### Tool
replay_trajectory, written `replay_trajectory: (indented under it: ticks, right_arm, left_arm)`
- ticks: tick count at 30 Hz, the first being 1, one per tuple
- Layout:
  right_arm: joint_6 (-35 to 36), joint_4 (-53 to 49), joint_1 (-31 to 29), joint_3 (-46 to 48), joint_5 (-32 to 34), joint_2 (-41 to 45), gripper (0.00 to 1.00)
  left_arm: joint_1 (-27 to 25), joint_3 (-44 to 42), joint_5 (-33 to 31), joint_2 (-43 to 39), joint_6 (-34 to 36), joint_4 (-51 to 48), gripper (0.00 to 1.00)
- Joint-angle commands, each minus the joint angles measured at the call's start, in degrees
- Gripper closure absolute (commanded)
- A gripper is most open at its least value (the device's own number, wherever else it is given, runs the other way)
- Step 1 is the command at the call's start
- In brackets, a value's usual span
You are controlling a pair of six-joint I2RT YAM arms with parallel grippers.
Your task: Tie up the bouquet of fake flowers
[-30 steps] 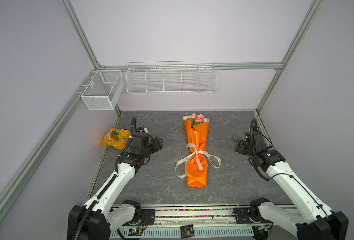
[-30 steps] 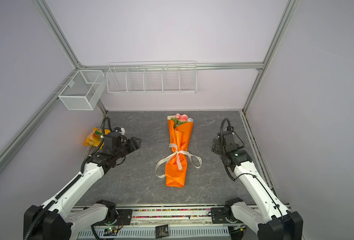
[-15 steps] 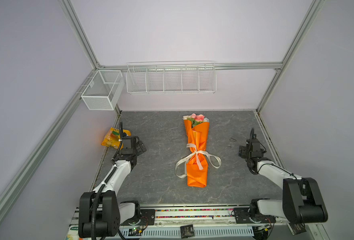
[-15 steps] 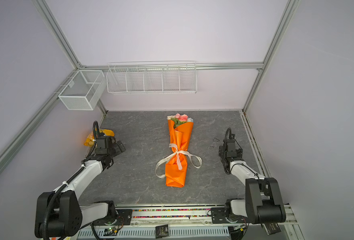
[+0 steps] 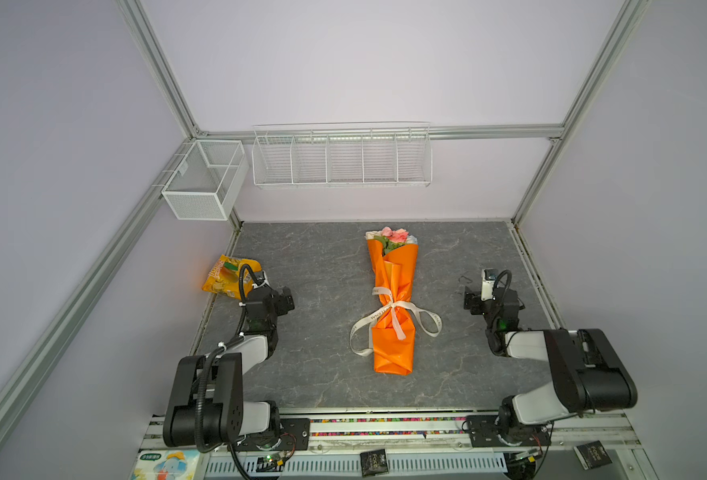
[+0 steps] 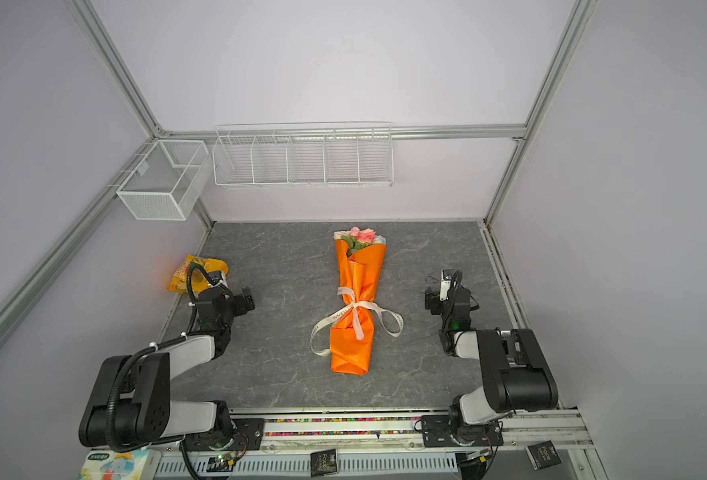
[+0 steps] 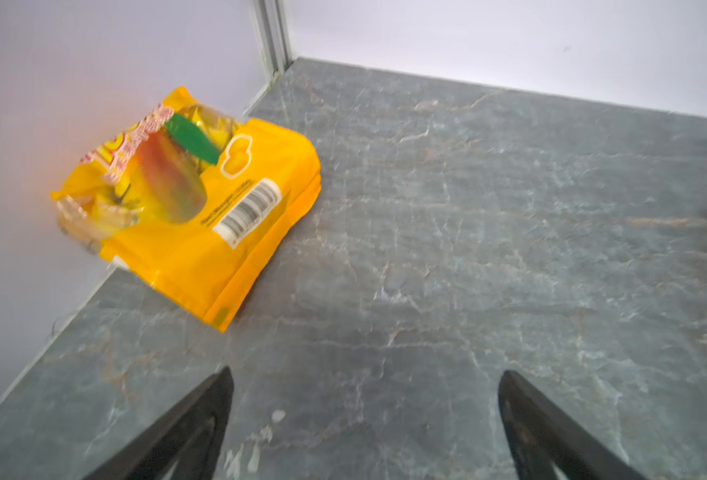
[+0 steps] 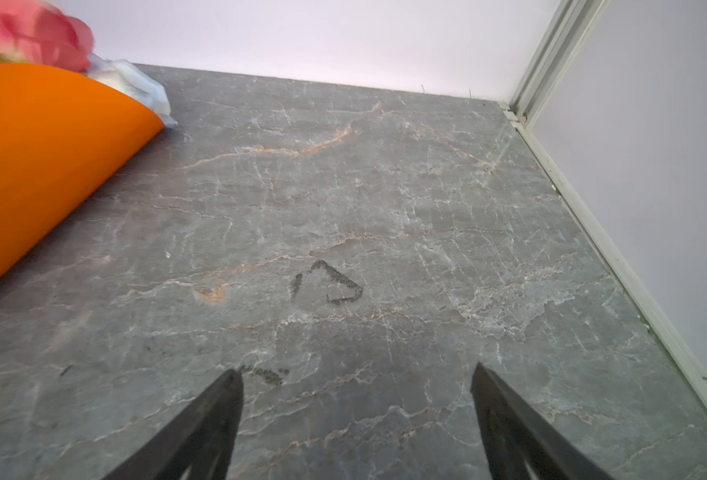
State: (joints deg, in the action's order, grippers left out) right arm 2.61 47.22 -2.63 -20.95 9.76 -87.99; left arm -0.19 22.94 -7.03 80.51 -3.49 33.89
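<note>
we see the grey bench (image 5: 322,257) filling the lower half of both top views. the bouquet of fake flowers (image 5: 391,291) lies along the middle of the frame, blooms (image 5: 393,235) toward the top and folded foot toward the bottom. we judge it light. the orange paper (image 5: 389,357) looks slick and easily creased, probably with a firmer core of stems inside, so we would take hold at the narrow waist, never at the blooms. the yellow snack bag (image 7: 202,208) sits at the left edge. the left gripper (image 7: 366,372) near it and the right gripper (image 8: 356,370) at the right both stand wide, holding nothing, well apart from the bouquet. the cream ribbon (image 5: 393,309) is knotted round the waist. it looks soft and limp, and its loose tails suit a pinch.
</note>
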Motion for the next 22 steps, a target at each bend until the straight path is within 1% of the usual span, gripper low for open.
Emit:
replay_trajectory:
  ticks: [1, 2, 3, 4, 5, 6, 7, 9, 11, 22]
  right_arm:
    - [-1.3, 4.83, 1.04, -0.18, 2.22, -0.22, 0.11]
    - [-1.27, 6.67, 1.0, 0.12, 2.33, -0.85, 0.11]
    - [-1.34, 4.56, 0.98, -0.35, 2.44, -0.23, 0.11]
    - [-1.5, 2.83, 0.98, -0.59, 2.22, 0.51, 0.11]
    - [-1.26, 4.69, 1.0, -0.21, 2.49, 0.0, 0.11]
    - [-1.21, 5.58, 0.91, 0.02, 2.62, -0.33, 0.11]
    - [-1.33, 4.4, 0.94, -0.33, 2.49, -0.07, 0.11]
    - [-1.43, 3.81, 1.14, -0.5, 2.23, 0.21, 0.11]
    - [-1.29, 4.56, 1.06, -0.31, 2.25, -0.01, 0.11]
    - [-1.31, 4.02, 1.1, -0.53, 2.02, -0.06, 0.11]
  left_arm:
    - [0.41, -3.29, 5.92, 8.76, 2.07, 23.4, 0.0]
    - [1.1, -3.77, 6.44, 8.28, 1.45, 24.42, 0.0]
    - [1.24, -2.77, 5.11, 5.91, 0.71, 18.47, 0.01]
    - [1.24, -0.9, 1.45, 5.07, -1.03, 12.97, 0.0]
    - [1.24, 0.18, 0.62, 6.45, -0.96, 13.64, 0.01]
    - [0.86, -0.46, 0.63, 7.48, 0.64, 16.1, 0.01]
    - [0.54, -1.23, 0.05, 8.38, 0.64, 19.26, 0.01]
    - [0.49, -0.98, 0.24, 7.71, 0.6, 17.63, 0.01]
    - [0.53, -1.27, 0.02, 8.21, 0.74, 18.99, 0.01]
    - [0.54, -1.23, 0.25, 8.09, 0.79, 18.76, 0.01]
